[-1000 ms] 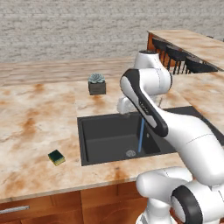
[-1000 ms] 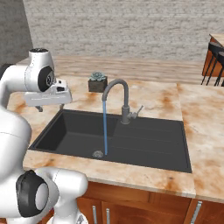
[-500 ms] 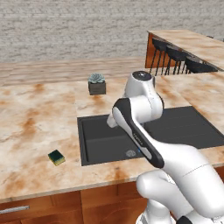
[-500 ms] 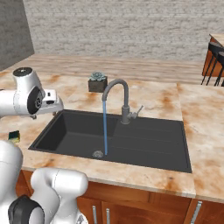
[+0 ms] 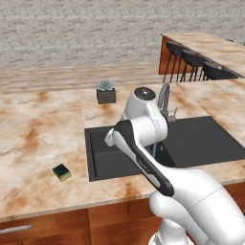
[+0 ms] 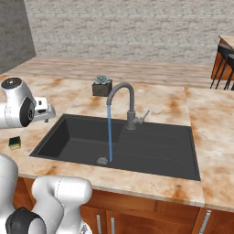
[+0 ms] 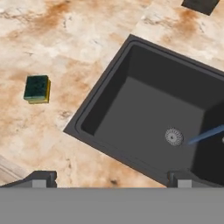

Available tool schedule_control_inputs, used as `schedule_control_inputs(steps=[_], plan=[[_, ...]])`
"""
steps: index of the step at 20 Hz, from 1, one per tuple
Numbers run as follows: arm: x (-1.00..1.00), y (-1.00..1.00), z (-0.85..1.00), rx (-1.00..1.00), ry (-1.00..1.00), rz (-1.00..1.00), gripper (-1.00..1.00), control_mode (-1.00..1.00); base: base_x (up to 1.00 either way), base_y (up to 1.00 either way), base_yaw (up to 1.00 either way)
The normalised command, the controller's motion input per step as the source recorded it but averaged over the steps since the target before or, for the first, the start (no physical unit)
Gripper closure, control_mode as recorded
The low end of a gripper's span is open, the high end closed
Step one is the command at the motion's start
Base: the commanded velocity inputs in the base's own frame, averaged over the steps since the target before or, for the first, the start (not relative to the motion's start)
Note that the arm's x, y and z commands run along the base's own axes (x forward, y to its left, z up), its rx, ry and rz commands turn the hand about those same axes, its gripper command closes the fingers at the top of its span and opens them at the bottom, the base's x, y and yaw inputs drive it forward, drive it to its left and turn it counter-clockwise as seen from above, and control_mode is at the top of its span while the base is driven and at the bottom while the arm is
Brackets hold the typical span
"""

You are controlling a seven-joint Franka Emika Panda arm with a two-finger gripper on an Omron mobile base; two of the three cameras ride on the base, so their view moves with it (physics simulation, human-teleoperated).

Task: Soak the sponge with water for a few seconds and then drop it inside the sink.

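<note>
The sponge (image 7: 36, 89) lies at the hand view's left, the gripper (image 7: 109, 179) spread open and empty; the right base view shows the water (image 6: 109, 132) reaching the sink (image 6: 151, 151).

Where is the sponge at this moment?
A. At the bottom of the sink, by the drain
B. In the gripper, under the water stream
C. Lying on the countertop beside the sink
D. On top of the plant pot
C: the sponge lies flat on the marble countertop, apart from the sink, nothing touching it.
</note>
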Motion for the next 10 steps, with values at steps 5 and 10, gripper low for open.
schedule_control_inputs(steps=[5,10], plan=[[0.01,0.35,0.0,0.0,0.0,0.04,-1.0,-1.0,0.0,0.0,0.0],[0.13,0.3,0.0,0.04,0.0,0.0,-1.0,-1.0,0.0,0.0,0.0]])
